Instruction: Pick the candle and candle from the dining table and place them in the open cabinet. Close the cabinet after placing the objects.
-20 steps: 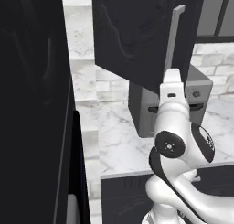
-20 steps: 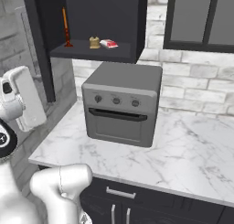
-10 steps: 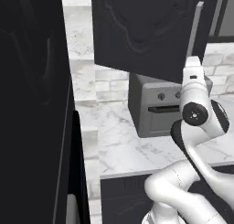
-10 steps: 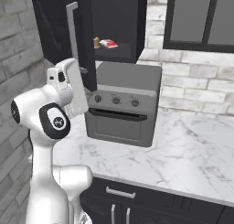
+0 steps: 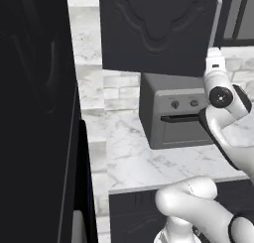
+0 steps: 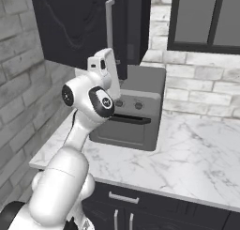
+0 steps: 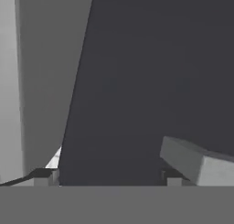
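Marble counter, unlabelled grey oven, dark cabinet

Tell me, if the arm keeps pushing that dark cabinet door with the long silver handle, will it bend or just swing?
The dark moulded cabinet door looks like a thick solid panel, so it would probably stay stiff and swing as one piece. Its long silver bar handle seems rigid metal, unlikely to flex. The smooth door face might let the gripper slide a little.

Glossy white rounded arm segments with black joint bands and round black caps
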Robot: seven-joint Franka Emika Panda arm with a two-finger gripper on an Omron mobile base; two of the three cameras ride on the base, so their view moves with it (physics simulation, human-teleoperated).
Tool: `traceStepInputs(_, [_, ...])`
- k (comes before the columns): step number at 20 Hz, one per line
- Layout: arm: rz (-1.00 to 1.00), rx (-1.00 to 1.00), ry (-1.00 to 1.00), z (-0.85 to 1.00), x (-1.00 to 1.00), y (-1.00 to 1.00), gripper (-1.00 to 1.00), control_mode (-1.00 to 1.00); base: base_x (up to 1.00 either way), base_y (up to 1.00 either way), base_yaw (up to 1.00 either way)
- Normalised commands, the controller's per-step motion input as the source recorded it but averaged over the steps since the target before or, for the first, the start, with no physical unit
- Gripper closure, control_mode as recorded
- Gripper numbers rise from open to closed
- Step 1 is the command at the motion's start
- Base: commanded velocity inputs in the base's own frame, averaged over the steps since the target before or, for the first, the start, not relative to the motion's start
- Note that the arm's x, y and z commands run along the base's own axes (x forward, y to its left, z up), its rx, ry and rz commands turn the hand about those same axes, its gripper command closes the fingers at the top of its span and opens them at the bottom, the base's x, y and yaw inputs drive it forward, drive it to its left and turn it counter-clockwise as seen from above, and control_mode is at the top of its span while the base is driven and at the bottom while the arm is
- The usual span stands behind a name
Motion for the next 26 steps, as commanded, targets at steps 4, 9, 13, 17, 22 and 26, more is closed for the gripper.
traceStepInputs(4, [0.00,0.04,0.12,0.45,0.97,-0.33,-1.00,-1.00,0.00,0.00,0.00])
traceStepInputs(9, [0.00,0.04,0.13,0.48,0.91,-0.32,-1.00,-1.00,0.00,0.00,0.00])
traceStepInputs(13, [0.00,0.03,0.13,0.44,0.86,-0.33,-1.00,-1.00,0.00,0.00,0.00])
traceStepInputs(17, [0.00,0.04,0.13,0.40,0.88,-0.38,-1.00,-1.00,0.00,0.00,0.00])
traceStepInputs(22, [0.02,0.05,0.12,0.37,0.85,-0.43,-1.00,-1.00,0.00,0.00,0.00])
traceStepInputs(26, [0.03,0.07,0.13,0.52,0.38,-0.44,-1.00,-1.00,0.00,0.00,0.00])
